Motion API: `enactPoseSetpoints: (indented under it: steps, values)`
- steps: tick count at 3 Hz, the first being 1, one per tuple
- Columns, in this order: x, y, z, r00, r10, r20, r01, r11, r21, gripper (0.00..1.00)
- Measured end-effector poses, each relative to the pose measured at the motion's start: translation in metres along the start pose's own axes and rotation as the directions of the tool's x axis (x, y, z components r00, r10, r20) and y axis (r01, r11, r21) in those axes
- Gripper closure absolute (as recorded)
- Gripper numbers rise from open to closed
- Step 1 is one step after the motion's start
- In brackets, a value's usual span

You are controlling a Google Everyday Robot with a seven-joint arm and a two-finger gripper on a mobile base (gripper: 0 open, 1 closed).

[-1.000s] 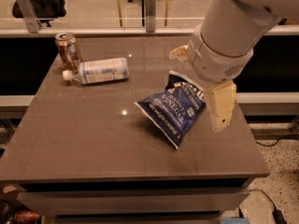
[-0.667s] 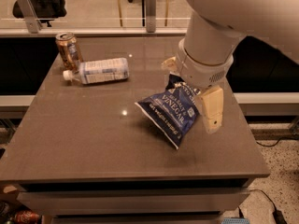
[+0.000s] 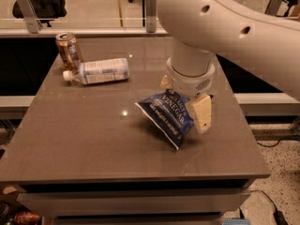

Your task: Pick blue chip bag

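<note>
The blue chip bag [image 3: 167,117], dark navy foil with white "VINEGAR" lettering, lies crumpled and tilted on the brown table [image 3: 93,139], right of centre. My gripper [image 3: 183,98] hangs from the big white arm directly over the bag's upper right end. One cream finger [image 3: 202,114] stands just right of the bag and the other [image 3: 165,82] shows behind its top edge. The fingers are spread apart with the bag's top end between them. The wrist hides the bag's far corner.
A clear plastic bottle with a pale label [image 3: 99,71] lies on its side at the back left, with an upright copper-coloured can [image 3: 68,50] beside it. A glass rail with metal posts [image 3: 150,6] runs behind the table. The right table edge is near the gripper.
The arm has moved left and down, bringing the gripper from beside the bag's right end to straddle its top. The bag, bottle and can have not moved.
</note>
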State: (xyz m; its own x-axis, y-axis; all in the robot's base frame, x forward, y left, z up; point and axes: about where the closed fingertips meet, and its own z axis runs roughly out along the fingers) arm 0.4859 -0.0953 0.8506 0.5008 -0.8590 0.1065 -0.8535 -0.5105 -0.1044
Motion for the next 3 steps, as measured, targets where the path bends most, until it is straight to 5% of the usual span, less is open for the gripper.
enactPoseSetpoints:
  steps: [3]
  values:
    - [0.0159, -0.0028, 0.0177, 1.0, -0.004, -0.026, 0.003, 0.9988, -0.048, 0.87]
